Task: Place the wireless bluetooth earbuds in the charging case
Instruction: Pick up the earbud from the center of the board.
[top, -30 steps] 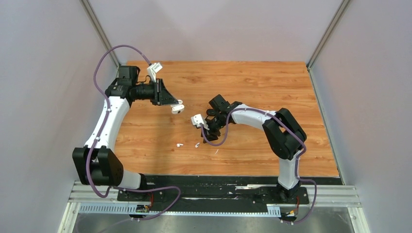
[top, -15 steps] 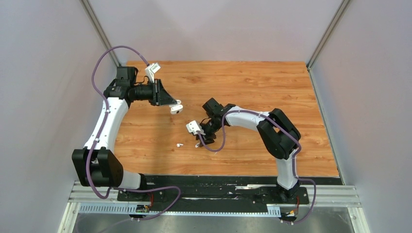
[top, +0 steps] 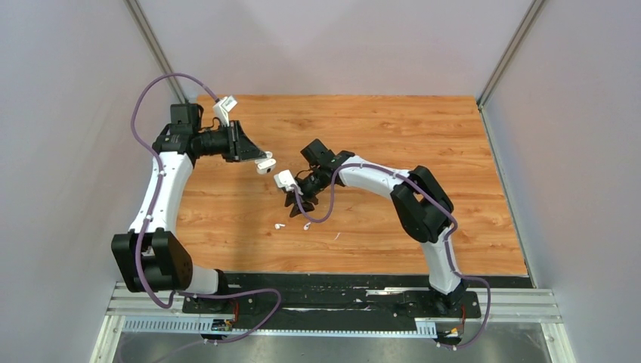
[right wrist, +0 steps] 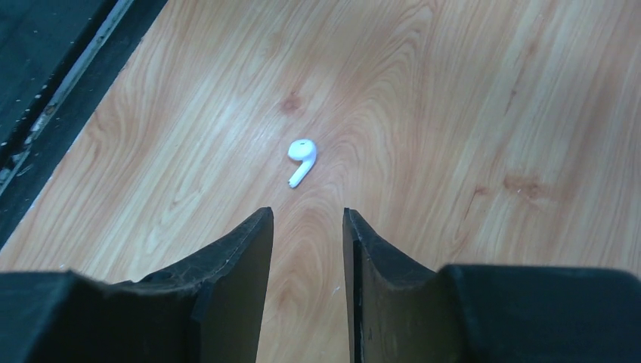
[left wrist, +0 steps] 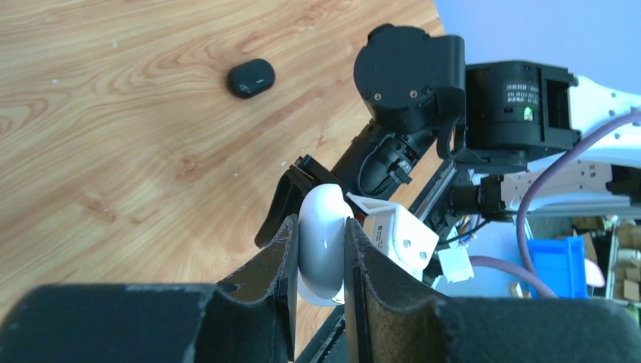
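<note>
My left gripper (top: 261, 161) is shut on the white charging case (top: 265, 165) and holds it above the table; in the left wrist view the case (left wrist: 323, 238) sits pinched between the fingers (left wrist: 276, 257). Two tiny white earbuds (top: 278, 225) (top: 307, 225) lie on the wood, near the front. My right gripper (top: 293, 204) is open and empty, just behind the earbuds. In the right wrist view one earbud (right wrist: 302, 160) lies on the wood a little ahead of the open gripper (right wrist: 308, 219).
A thin white fleck (top: 337, 235) lies right of the earbuds. A small black oval object (left wrist: 251, 78) lies on the wood in the left wrist view. The black rail (top: 340, 281) runs along the table's near edge. Grey walls enclose the table.
My right gripper has swung left, close to the left gripper and behind the earbuds. My left gripper has drawn slightly back and left, still holding the case.
</note>
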